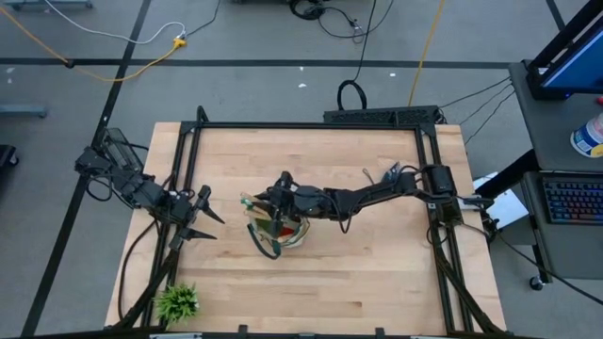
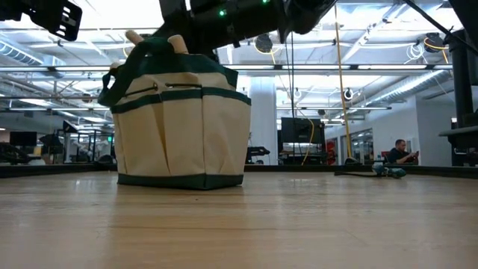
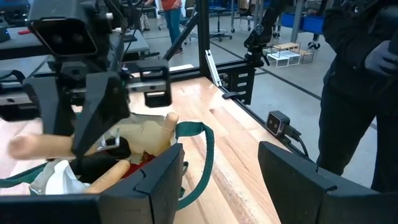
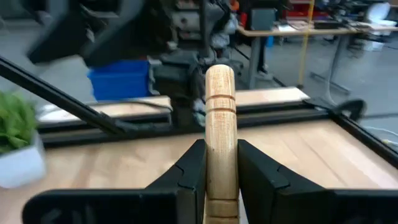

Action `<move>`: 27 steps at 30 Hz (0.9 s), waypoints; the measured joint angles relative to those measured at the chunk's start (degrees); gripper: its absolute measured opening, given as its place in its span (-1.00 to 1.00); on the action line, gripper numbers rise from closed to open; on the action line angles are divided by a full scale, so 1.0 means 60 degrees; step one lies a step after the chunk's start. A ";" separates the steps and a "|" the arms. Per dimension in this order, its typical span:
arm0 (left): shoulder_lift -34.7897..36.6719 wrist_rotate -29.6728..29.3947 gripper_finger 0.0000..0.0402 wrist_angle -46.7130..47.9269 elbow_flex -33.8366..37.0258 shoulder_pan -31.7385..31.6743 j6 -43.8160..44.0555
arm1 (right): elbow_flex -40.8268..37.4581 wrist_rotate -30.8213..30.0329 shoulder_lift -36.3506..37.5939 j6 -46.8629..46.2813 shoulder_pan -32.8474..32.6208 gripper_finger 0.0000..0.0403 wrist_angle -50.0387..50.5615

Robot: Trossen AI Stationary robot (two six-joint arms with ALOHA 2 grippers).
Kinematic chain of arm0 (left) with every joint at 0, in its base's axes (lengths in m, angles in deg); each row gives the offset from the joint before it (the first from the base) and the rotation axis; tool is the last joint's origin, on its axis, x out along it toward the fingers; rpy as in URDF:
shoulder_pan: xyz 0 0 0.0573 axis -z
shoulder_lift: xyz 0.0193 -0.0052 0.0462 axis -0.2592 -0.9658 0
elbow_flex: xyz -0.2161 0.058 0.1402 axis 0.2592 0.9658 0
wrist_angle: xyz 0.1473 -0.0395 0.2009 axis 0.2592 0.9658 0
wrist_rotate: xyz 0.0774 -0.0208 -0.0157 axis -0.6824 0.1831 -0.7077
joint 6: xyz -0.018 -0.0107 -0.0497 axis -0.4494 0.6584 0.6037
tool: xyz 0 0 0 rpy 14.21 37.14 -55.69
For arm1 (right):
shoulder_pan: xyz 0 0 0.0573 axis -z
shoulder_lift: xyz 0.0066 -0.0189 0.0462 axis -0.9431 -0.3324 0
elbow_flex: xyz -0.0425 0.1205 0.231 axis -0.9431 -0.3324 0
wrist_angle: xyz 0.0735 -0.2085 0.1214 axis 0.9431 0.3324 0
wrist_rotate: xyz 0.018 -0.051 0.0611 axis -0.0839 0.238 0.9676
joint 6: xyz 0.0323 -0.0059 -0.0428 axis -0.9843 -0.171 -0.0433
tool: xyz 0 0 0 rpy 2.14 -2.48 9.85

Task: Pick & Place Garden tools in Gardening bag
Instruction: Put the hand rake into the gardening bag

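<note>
The right gripper [image 4: 214,165] squeezes a hard, light-looking wooden tool handle [image 4: 220,118] over the soft gardening bag [image 2: 183,127], while the left gripper [image 1: 201,215] waits open nearby.

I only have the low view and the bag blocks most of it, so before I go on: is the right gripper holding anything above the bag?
Observer: Yes. The right gripper is shut on a wooden tool handle, directly over the gardening bag.
Operator: Where is the left arm?
Observer: The left gripper waits open beside the bag, near the table's left edge, holding nothing.
Operator: Anything already in the bag?
Observer: Other wooden handles and something red show inside it.
Operator: Anything left on the table?
Observer: A small green plant at the front-left corner and a teal-handled tool toward the back right.
</note>
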 joint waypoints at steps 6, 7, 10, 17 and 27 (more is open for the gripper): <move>0.0000 0.0000 0.08 0.0003 0.0000 0.0001 0.0073 | 0.0007 -0.0179 0.0177 -0.0017 -0.0091 -0.70 0.0228; 0.0000 0.0000 0.08 0.0003 0.0000 0.0000 0.0106 | 0.0005 -0.0172 0.0161 -0.0047 -0.0132 -0.70 0.0355; 0.0000 0.0022 0.08 -0.0062 0.0000 0.0000 0.0145 | 0.0000 -0.0146 0.0140 -0.0466 -0.0224 -0.70 0.0765; -0.0002 0.0197 0.08 -0.0148 0.0000 0.0004 0.0152 | 0.0000 -0.0439 0.0144 -0.0537 -0.0295 -0.70 0.0997; 0.0000 0.0195 0.08 -0.0165 0.0000 0.0000 0.0167 | 0.0000 -0.0427 0.0144 -0.1021 -0.0295 -0.67 0.1272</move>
